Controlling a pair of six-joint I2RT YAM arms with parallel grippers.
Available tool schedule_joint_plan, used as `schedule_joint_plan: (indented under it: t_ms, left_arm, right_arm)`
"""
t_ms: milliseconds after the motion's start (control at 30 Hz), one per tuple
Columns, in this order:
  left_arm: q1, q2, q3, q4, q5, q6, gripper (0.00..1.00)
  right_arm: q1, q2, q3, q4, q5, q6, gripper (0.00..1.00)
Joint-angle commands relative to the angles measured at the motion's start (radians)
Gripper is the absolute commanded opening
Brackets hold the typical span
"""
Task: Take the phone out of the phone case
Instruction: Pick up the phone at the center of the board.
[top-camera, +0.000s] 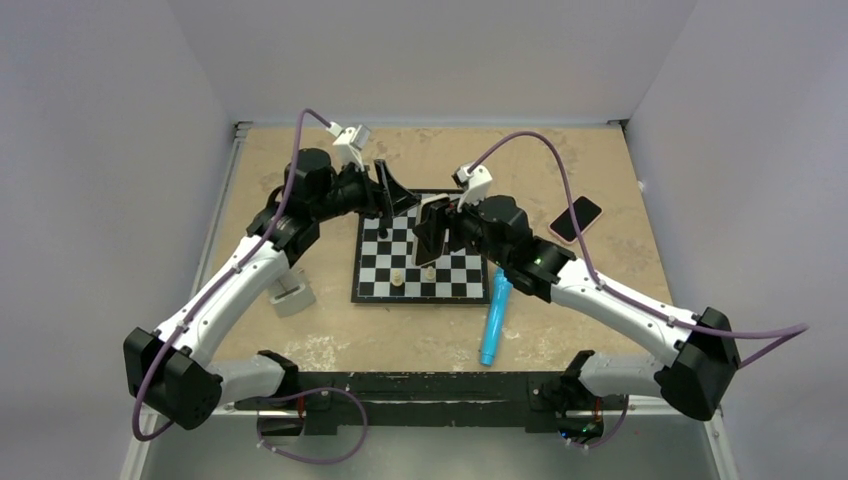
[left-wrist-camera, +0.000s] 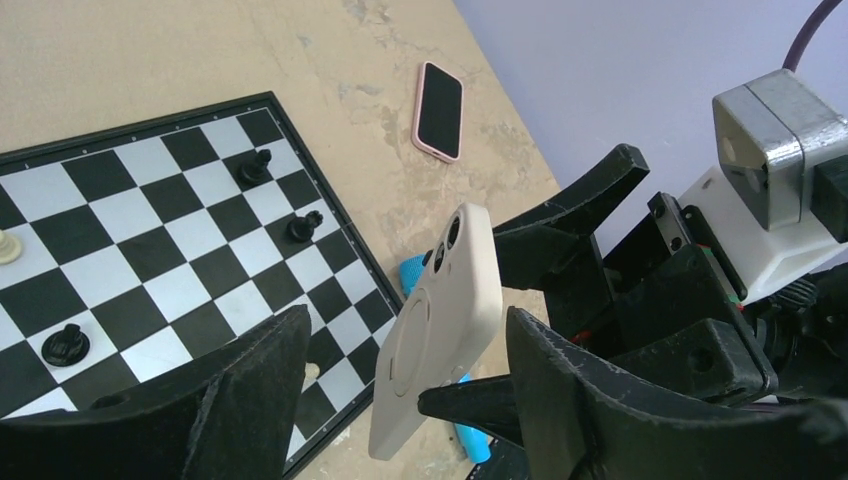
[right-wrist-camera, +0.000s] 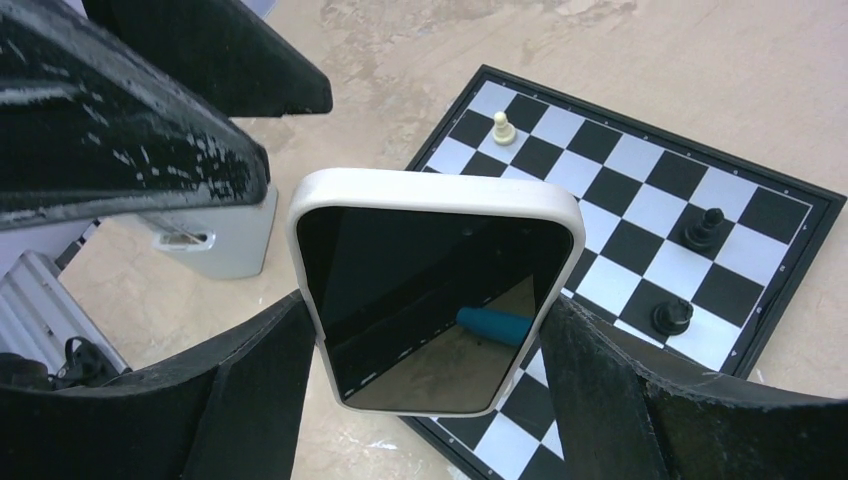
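The phone (right-wrist-camera: 430, 290), dark screen towards the right wrist camera, sits in a cream phone case (right-wrist-camera: 440, 183). It is held upright above the chessboard (top-camera: 460, 275). My right gripper (right-wrist-camera: 430, 345) is shut on the cased phone, one finger on each long edge. In the left wrist view the case's back (left-wrist-camera: 435, 325) shows, with its round ring and camera cutout. My left gripper (left-wrist-camera: 405, 320) is open and is still just short of the case. Its right finger is close to the case's edge and a gap remains at its left finger. From above, both grippers meet at the phone (top-camera: 430, 228).
A second phone in a pink case (top-camera: 576, 218) lies flat on the table at the right. Several chess pieces stand on the board. A blue marker (top-camera: 495, 320) lies by the board's near right corner, and a grey block (top-camera: 290, 293) sits to its left.
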Motion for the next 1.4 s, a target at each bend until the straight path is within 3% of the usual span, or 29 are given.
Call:
schedule_joint_plan:
  t_ms: [0,167,533,633,733,767,833,900,1000,1367]
  left_arm:
    - [-0.017,0.005,0.047,0.006,0.002,0.008,0.76]
    - [-0.040,0.028,0.050,0.002,0.007,0.012,0.72]
    - [-0.101,0.069,0.067,-0.028,-0.003,0.043,0.45]
    - [-0.105,0.072,0.074,-0.030,0.015,0.052,0.27]
    - [-0.105,0.063,0.085,-0.039,0.031,0.071,0.00]
    - [-0.104,0.052,0.077,-0.033,0.029,0.073,0.00]
    - [-0.105,0.022,0.055,-0.010,0.018,0.077,0.00]
    - [-0.103,-0.001,0.048,0.002,0.020,0.087,0.00]
    - [-0.102,-0.018,0.057,-0.016,0.014,0.116,0.00]
    - [-0.094,-0.077,0.050,-0.055,-0.116,0.189,0.00]
  right_arm:
    - [0.015,0.001,0.083,0.110,0.049,-0.023,0.00]
    - [0.033,0.006,0.095,0.129,0.045,-0.033,0.00]
    - [0.080,0.033,0.136,0.132,0.103,-0.073,0.00]
    - [0.090,0.039,0.137,0.133,0.115,-0.079,0.00]
    - [0.094,0.036,0.128,0.116,0.112,-0.080,0.00]
    - [0.093,0.028,0.117,0.111,0.109,-0.079,0.05]
    - [0.094,0.011,0.089,0.085,0.101,-0.074,0.27]
    - [0.092,-0.005,0.072,0.032,0.087,-0.068,0.36]
    - [0.094,-0.040,0.033,-0.048,0.027,-0.045,0.39]
    - [0.093,-0.183,-0.086,-0.154,0.031,0.087,0.41]
